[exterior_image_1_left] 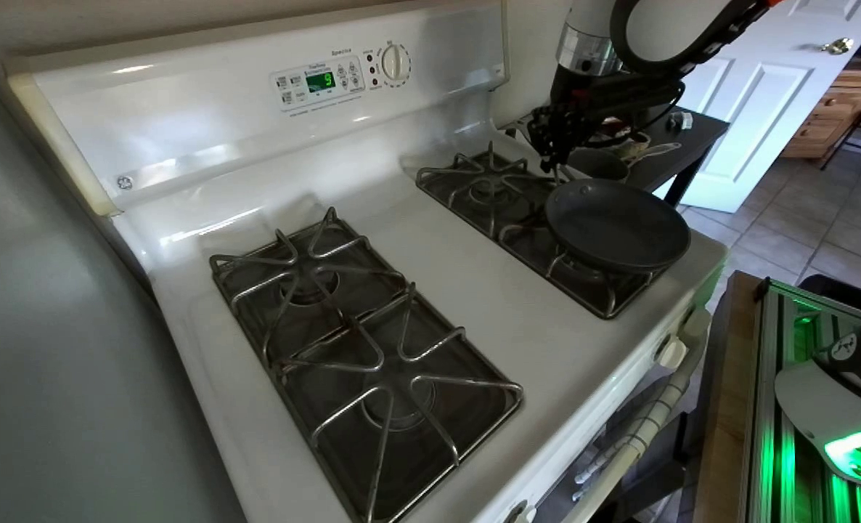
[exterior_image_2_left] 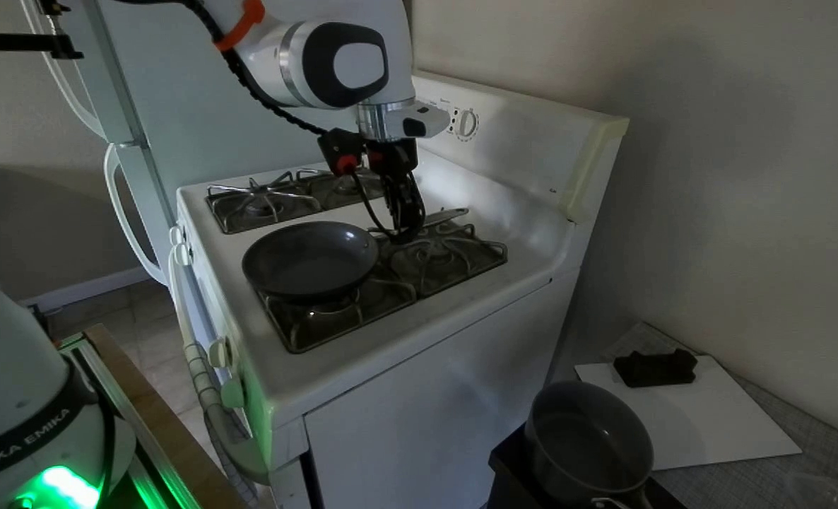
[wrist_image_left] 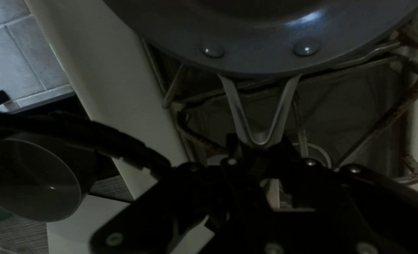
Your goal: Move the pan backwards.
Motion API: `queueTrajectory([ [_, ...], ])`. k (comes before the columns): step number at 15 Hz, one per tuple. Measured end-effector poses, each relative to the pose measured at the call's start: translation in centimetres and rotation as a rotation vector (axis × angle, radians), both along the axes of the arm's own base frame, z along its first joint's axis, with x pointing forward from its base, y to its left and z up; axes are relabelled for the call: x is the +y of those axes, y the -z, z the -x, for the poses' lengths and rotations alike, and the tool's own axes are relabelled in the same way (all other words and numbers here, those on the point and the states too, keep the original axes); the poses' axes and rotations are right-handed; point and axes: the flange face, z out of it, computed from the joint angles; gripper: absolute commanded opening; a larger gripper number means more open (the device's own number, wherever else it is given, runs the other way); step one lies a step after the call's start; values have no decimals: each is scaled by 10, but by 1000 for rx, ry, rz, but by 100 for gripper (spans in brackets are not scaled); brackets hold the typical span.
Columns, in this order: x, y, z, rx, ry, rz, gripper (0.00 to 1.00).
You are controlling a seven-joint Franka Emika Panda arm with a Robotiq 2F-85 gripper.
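right of centre in an exterior view, pan [exterior_image_1_left: 618,224] on burner grate [exterior_image_1_left: 611,292], handle [wrist_image_left: 238,113] pinched by hand [wrist_image_left: 260,151]. top centre, stove panel [exterior_image_1_left: 256,132] reads "spectra"; lower left in an exterior view, base [exterior_image_2_left: 23,396] reads "anka emika".

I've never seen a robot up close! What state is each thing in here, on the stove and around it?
Pan: right side up over the stove, no food visible in it.
Gripper: closed on the pan's handle.
Stove display: lit green.
Uncovered burners: no flame visible.
Pot: upright, no lid on.
Robot base light: glowing green.
White door: open.
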Motion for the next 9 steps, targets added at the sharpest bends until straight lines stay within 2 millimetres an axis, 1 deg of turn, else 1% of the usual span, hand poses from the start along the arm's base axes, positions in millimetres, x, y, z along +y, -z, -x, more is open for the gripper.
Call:
queueTrajectory([
  [3,-2,0,-4,-4,29,3,5],
  [9,-5,1,-22,-20,85,1,5],
])
